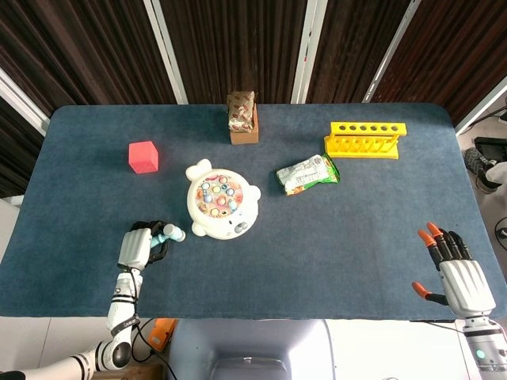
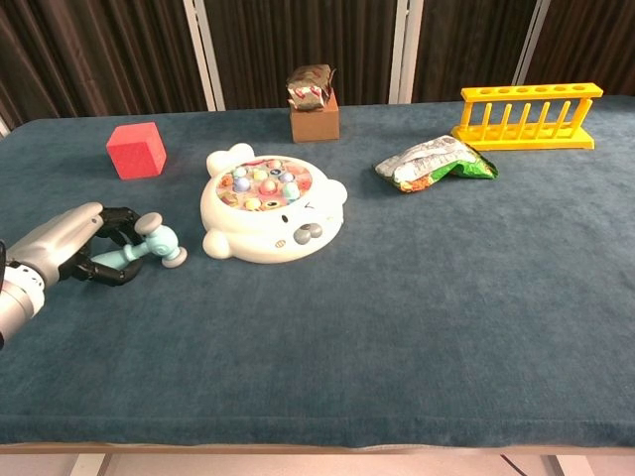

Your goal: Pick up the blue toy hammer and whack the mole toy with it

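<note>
— Where's the blue toy hammer (image 2: 139, 248) right now?

— Low on the bench (image 1: 333, 245), on the robot's left side, just beside the white mole toy (image 2: 268, 203). Its head points toward the mole toy and the handle runs back away from it, into the left hand (image 2: 74, 248).

— So the hand has it?

— It looks that way. The dark fingers (image 2: 111, 223) are curled round the handle, closed on it, with the head sticking out past them. From the overhead view the left hand (image 1: 136, 247) sits right over the handle and the hammer's head (image 1: 174, 233) pokes out on the mole toy's side. I'd judge the hammer isn't lifted yet; it seems to lie on the cloth.

— And the other hand?

— The right hand (image 1: 459, 273) is well apart, at the near right corner, fingers spread, holding nothing. It's no use here; the left is the near one.

— Then what does the strike turn on?

— The mole toy (image 1: 222, 204) lies up and to the right of the hammer head, close by. I'd guess a lift and a short swing along the handle's own line would bring the head over the coloured pegs.
</note>
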